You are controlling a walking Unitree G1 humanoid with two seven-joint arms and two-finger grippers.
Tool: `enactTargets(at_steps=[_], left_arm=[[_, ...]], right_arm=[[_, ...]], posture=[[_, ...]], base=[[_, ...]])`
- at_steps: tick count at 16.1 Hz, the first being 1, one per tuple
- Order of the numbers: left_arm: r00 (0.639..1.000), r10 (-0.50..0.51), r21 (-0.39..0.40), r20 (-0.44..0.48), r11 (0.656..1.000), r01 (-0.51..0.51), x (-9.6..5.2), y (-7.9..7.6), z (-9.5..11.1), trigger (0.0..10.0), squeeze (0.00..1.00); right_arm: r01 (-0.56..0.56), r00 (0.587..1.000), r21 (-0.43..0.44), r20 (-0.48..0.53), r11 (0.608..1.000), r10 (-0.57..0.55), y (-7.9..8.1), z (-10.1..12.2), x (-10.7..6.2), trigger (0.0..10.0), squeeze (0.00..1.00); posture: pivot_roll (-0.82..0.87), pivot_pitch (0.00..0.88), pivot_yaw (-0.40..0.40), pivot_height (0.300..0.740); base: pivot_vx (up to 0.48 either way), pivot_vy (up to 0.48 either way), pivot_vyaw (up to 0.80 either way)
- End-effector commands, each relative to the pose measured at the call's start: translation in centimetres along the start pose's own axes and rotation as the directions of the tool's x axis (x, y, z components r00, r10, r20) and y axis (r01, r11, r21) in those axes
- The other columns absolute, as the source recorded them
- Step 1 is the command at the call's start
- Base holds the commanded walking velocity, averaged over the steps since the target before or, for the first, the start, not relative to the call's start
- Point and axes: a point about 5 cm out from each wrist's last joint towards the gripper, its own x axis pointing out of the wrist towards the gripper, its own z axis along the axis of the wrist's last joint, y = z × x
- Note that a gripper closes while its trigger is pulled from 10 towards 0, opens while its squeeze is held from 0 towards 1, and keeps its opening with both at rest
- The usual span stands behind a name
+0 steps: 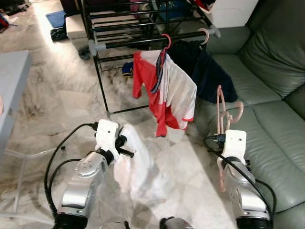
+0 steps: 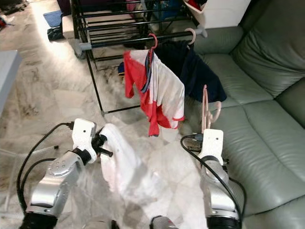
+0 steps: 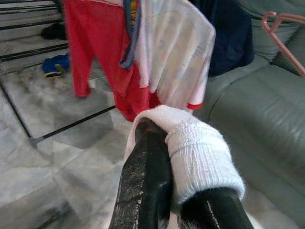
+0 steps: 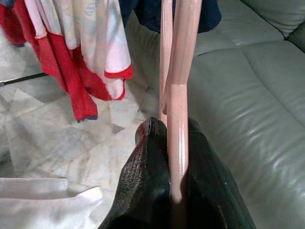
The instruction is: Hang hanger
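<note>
Pinching a white garment (image 1: 136,167) at seven o'clock, the left gripper (image 3: 174,210) is clamping its ribbed cuff. At four o'clock, the right gripper (image 4: 174,157) is squeezing a slim pink hanger (image 1: 223,117), pointing upright beside the green sofa (image 1: 267,95).

Right gripper (image 4: 177,143) clamped on pink hanger (image 4: 180,71), red-white shirt (image 4: 81,52) hanging beside, green sofa (image 4: 252,95) behind, marble floor (image 4: 43,133) below.
</note>
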Motion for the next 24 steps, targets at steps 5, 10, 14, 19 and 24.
enactTargets(at_steps=[5,10,14,19,24], left_arm=[[0.995,-0.070,0.003,0.066,0.998,0.070,0.02,-0.87,1.27,10.0,0.00],[0.994,-0.087,0.004,0.064,0.996,0.087,-0.07,-1.11,1.26,10.0,0.00],[0.994,-0.095,-0.002,0.061,0.995,0.096,-0.14,-1.27,1.21,10.0,0.00],[0.996,-0.069,-0.009,0.056,0.998,0.070,-0.08,-1.15,1.15,10.0,0.00],[0.997,-0.066,-0.011,0.048,0.998,0.066,-0.07,-1.17,1.07,10.0,0.00]], right_arm=[[0.016,1.000,-0.002,0.000,1.000,-0.016,-0.11,0.05,0.22,10.0,0.00],[0.019,1.000,-0.002,-0.007,1.000,-0.019,-0.17,-0.16,0.14,10.0,0.00],[0.022,1.000,-0.003,-0.009,1.000,-0.022,-0.28,-0.19,0.19,10.0,0.00],[0.014,1.000,-0.016,0.003,1.000,-0.014,-0.24,-0.06,0.30,10.0,0.00],[0.015,1.000,-0.020,0.006,1.000,-0.014,-0.28,-0.07,0.34,10.0,0.00]], posture=[[0.00,0.042,-0.011,0.740],[0.00,0.047,-0.010,0.740],[0.00,0.048,-0.012,0.740],[0.00,0.043,-0.019,0.740],[0.00,0.041,-0.021,0.740]], base=[[0.170,0.000,-0.80],[0.290,0.000,-0.80],[0.285,0.000,-0.79],[0.050,0.000,-0.32],[0.000,0.000,0.00]])
